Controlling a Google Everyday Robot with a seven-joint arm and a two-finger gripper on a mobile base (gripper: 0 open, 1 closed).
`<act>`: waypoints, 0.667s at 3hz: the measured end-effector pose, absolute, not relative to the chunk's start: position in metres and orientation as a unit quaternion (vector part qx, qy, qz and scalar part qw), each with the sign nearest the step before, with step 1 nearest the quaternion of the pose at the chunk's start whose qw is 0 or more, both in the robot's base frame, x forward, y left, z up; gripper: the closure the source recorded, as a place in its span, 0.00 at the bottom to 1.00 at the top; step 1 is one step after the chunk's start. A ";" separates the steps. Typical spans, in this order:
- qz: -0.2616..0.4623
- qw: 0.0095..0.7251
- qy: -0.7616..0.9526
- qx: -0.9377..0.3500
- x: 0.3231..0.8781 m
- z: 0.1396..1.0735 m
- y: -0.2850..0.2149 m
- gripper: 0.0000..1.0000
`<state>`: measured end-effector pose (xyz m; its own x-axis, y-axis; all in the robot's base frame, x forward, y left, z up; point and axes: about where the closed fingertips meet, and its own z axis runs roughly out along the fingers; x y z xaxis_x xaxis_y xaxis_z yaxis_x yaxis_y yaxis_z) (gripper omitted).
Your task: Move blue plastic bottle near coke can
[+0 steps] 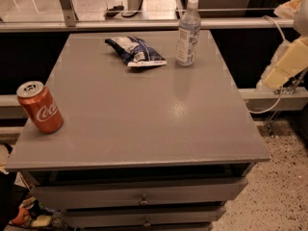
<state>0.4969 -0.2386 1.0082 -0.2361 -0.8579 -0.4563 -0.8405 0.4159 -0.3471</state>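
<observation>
The blue plastic bottle (pixel 187 32), clear with a white cap and pale label, stands upright at the far right of the grey table (pixel 154 119). The coke can (pixel 39 108), red-orange with white script, stands upright at the table's near left edge. The two are far apart, on opposite sides of the table. My gripper (pixel 285 67) shows as a cream wedge at the right edge of the camera view, off the table and level with the bottle, well to its right. It holds nothing that I can see.
A dark blue-and-white snack bag (pixel 137 51) lies at the back of the table, just left of the bottle. A rail and counter edge (pixel 144 24) run behind the table. Drawers (pixel 142 196) sit below the tabletop. Speckled floor (pixel 284 186) lies to the right.
</observation>
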 end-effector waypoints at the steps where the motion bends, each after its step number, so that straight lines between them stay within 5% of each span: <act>1: 0.065 0.422 0.782 -0.454 0.558 1.005 -0.253 0.00; 2: 0.116 0.487 0.765 -0.405 0.591 1.000 -0.253 0.00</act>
<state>0.5911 -0.2528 1.0005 -0.1988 -0.5059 -0.8394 -0.7326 0.6456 -0.2157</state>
